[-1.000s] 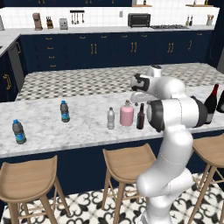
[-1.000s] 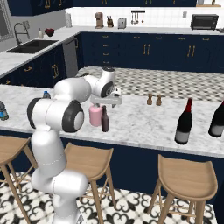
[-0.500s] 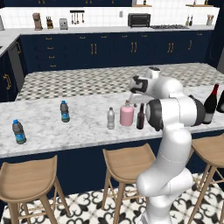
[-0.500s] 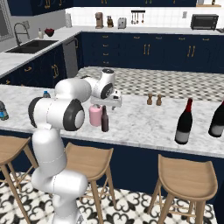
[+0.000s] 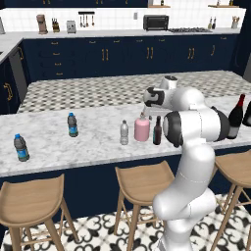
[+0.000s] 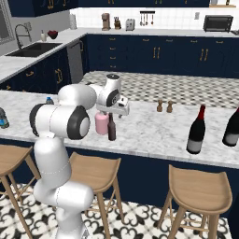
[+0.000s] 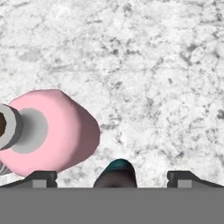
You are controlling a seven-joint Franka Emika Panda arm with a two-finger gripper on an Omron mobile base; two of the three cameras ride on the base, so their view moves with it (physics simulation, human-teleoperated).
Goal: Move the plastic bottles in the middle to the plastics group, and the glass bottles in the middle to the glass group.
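The pink bottle (image 5: 142, 129) (image 6: 101, 123) (image 7: 52, 129) and the slim dark brown bottle (image 5: 157, 131) (image 6: 112, 128) stand side by side on the marble counter (image 5: 98, 142). The clear white-capped bottle (image 5: 124, 133) stands just left of them. My gripper (image 5: 151, 112) (image 6: 122, 112) (image 7: 113, 177) hangs open, pointing down over the pair. In the hand view the brown bottle's top (image 7: 117, 171) lies between my fingertips (image 7: 41, 177), untouched. Two blue-labelled water bottles (image 5: 72, 124) (image 5: 20, 147) stand far left. Two tall wine bottles (image 6: 196, 131) (image 6: 232, 128) stand far right.
Salt and pepper shakers (image 6: 164, 107) stand on the counter behind the bottles. Wooden stools (image 5: 142, 184) (image 6: 198, 189) line the counter's near side. Bare marble lies between the middle bottles and each group.
My hand has sunk slightly over the brown bottle. The bottles have not moved and the gripper stays open.
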